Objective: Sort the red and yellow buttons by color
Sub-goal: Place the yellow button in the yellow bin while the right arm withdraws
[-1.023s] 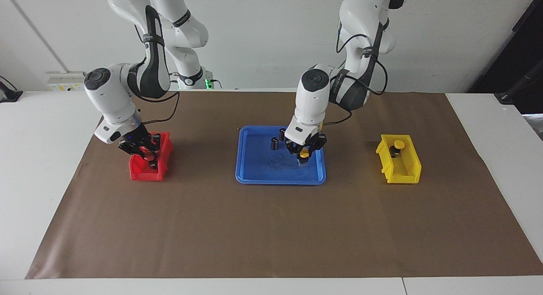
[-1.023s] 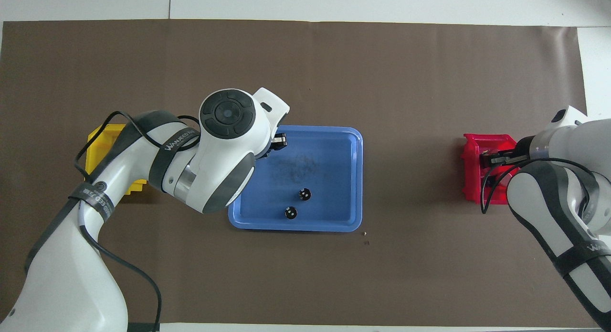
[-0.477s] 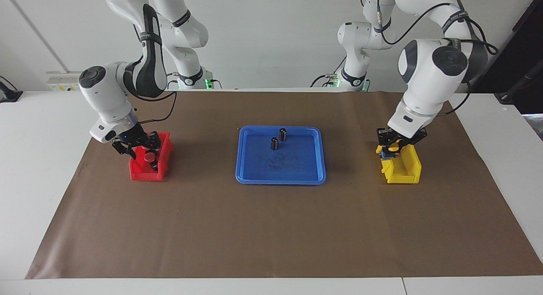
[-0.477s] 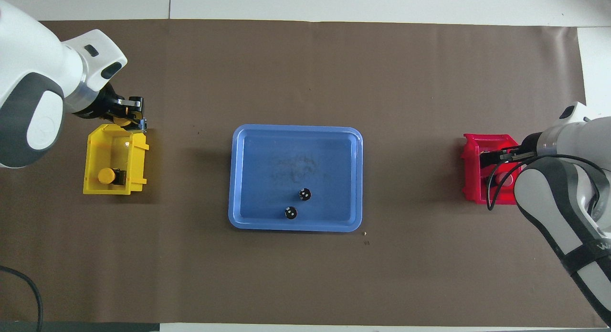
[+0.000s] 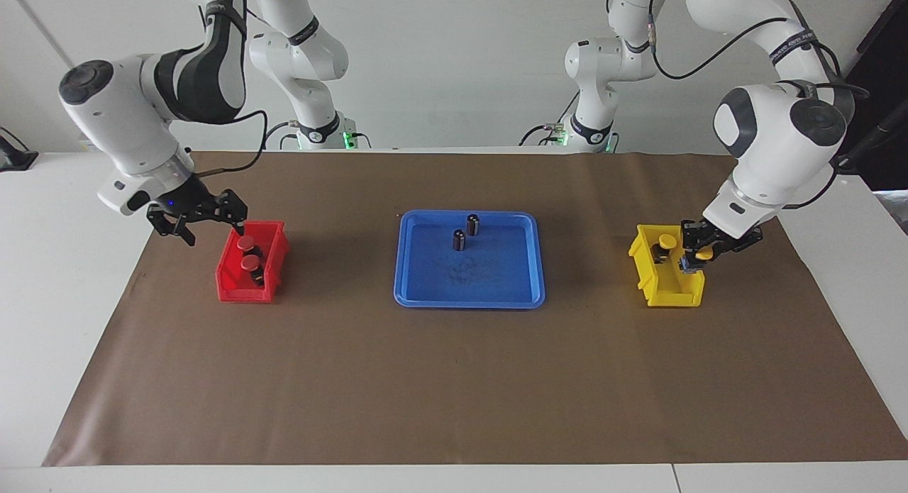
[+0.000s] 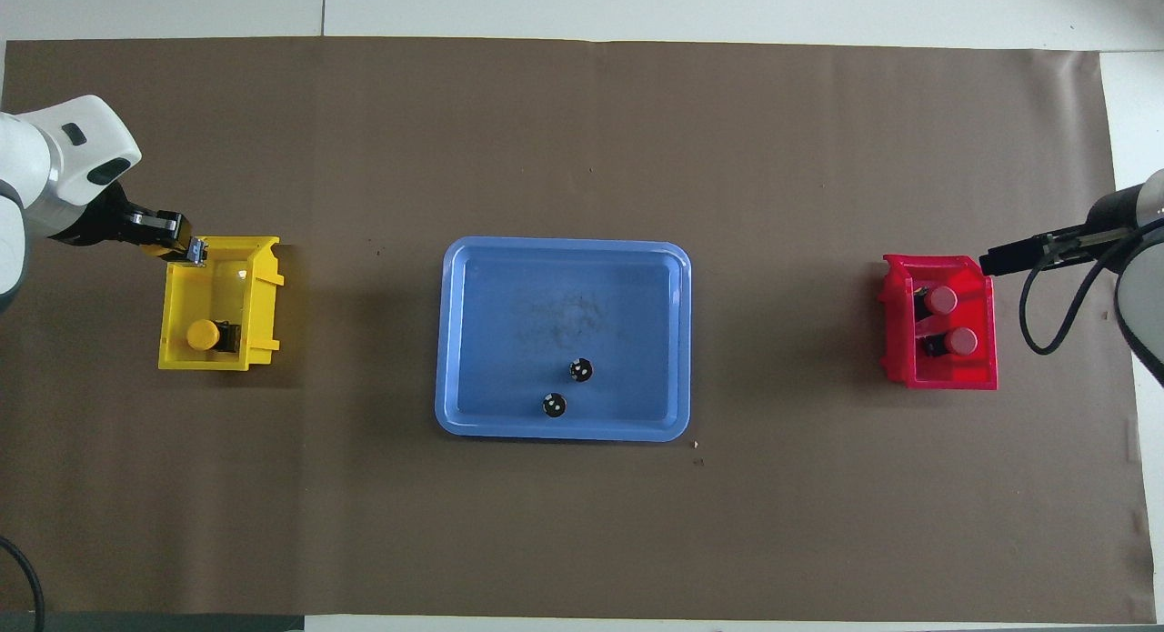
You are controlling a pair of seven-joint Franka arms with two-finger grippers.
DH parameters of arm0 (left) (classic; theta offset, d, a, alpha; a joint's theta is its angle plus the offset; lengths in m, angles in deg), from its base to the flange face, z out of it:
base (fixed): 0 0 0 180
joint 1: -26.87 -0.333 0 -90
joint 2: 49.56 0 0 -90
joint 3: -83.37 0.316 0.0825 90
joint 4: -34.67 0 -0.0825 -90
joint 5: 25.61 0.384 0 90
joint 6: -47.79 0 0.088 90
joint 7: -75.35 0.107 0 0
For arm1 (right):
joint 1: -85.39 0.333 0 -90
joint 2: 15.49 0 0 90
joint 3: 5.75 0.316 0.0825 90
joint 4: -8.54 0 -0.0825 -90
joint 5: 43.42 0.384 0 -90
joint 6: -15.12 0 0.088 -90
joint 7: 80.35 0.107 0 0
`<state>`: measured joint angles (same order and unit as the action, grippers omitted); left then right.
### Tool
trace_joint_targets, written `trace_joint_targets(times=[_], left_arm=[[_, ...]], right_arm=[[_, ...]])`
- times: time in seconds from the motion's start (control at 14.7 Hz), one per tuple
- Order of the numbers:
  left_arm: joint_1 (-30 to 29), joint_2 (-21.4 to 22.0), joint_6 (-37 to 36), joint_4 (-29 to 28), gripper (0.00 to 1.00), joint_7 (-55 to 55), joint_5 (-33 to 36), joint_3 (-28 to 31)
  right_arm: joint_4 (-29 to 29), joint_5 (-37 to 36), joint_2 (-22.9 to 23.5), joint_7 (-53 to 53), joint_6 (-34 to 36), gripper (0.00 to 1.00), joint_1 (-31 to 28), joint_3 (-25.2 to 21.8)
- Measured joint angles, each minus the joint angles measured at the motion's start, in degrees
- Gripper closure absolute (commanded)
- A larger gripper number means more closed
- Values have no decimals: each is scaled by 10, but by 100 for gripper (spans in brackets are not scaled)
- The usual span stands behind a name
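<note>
Facing view: right claw [image 5: 206, 222] has risen off the red bin [image 5: 277, 239], fingers spread, empty; both red buttons [image 5: 246, 244] now lie inside. Left claw [image 5: 702, 252] has shifted over the yellow bin [image 5: 649, 274], pinching a yellow button [image 5: 703, 255]; the other yellow button [image 5: 665, 240] sits inside.

Overhead view: left claw [image 6: 177, 245] over the yellow bin's [image 6: 264, 277] corner. Blue tray [image 6: 473, 341] and two dark cylinders [image 6: 580, 370] unchanged.
</note>
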<state>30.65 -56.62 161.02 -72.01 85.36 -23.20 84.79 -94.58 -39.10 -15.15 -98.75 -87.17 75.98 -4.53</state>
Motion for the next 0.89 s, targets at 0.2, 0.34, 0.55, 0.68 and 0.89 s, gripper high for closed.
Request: trace_joint_targets(times=[0.2,0.34,0.55,0.68,0.89], left_arm=[[0,8,65,-61,98,3,0,-2],[0,7,109,-94,98,3,0,-3],[0,3,158,-129,95,3,0,-3],[0,-5,172,-138,65,3,0,-3],[-1,-14,184,-138,50,3,0,-3]], right_arm=[[100,-19,-5,27,107,0,0,0],[126,-31,-4,48,135,0,0,0],[127,-41,5,62,139,0,1,2],[126,-43,6,67,141,0,2,3],[122,-44,-4,80,148,0,10,3]])
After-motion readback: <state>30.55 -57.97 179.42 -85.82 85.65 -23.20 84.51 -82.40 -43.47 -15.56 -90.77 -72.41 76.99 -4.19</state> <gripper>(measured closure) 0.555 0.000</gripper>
